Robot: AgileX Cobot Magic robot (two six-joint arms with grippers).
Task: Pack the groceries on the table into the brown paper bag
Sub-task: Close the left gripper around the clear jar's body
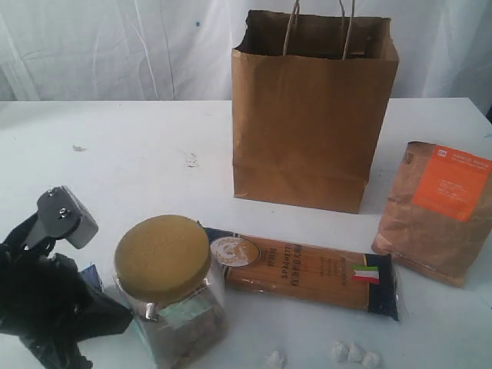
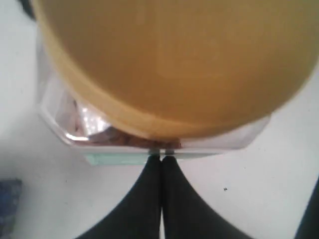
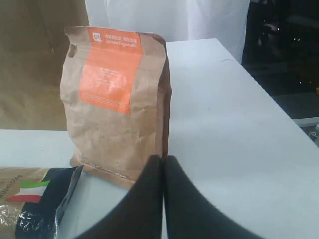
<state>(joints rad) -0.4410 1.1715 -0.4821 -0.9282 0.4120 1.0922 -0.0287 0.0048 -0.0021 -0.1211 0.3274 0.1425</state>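
Both of my grippers are pinched tight, finger against finger, with nothing caught between them. My left gripper (image 2: 161, 160) points at the side of the gold-lidded jar (image 1: 165, 265), its tips right at the clear wall just under the lid; I cannot tell whether they touch it. The jar stands upright at the near left of the table (image 1: 131, 154). My right gripper (image 3: 163, 160) is held well above the table, back from the brown pouch (image 3: 117, 99), which stands on its base at the right with its orange label facing me. Between jar and pouch the spaghetti packet (image 1: 307, 270) lies flat, one end close beside the jar. Behind it the brown paper bag (image 1: 307, 123) stands upright, mouth open and handles raised. A few white lumps (image 1: 354, 352) sit near the front edge.
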